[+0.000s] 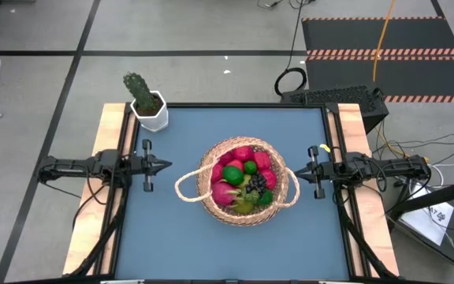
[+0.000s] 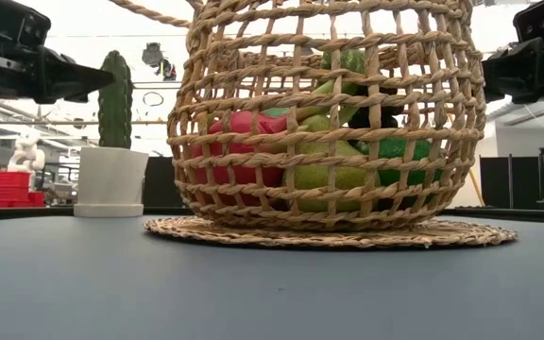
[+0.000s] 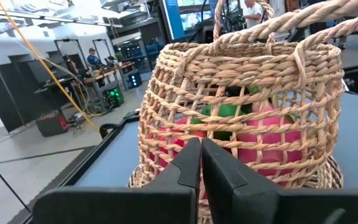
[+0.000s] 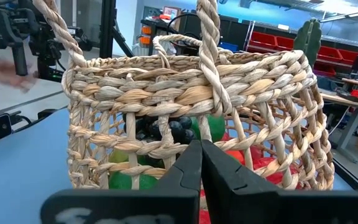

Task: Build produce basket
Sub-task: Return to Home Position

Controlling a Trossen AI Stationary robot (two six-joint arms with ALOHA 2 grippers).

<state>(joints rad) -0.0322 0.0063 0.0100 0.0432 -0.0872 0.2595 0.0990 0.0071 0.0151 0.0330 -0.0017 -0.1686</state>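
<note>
The tan woven basket (image 1: 238, 183) stands on its flat woven base in the middle of the blue table (image 1: 172, 237). It holds the produce (image 1: 243, 178): red and pink fruits, green limes, a dark grape bunch, a yellow-green pear (image 2: 333, 175). Its looped handles stick out at both sides. My left gripper (image 1: 166, 166) hovers shut, pointing level at the basket from the table's left edge. My right gripper (image 1: 295, 171) hovers shut at the right edge, its tips close to the right handle loop (image 4: 207, 37). Both touch nothing.
A green cactus in a white pot (image 1: 146, 104) stands at the table's far left corner. Bare blue table lies in front of the basket and at both sides. Wooden rails (image 1: 107, 134) run along the left and right edges.
</note>
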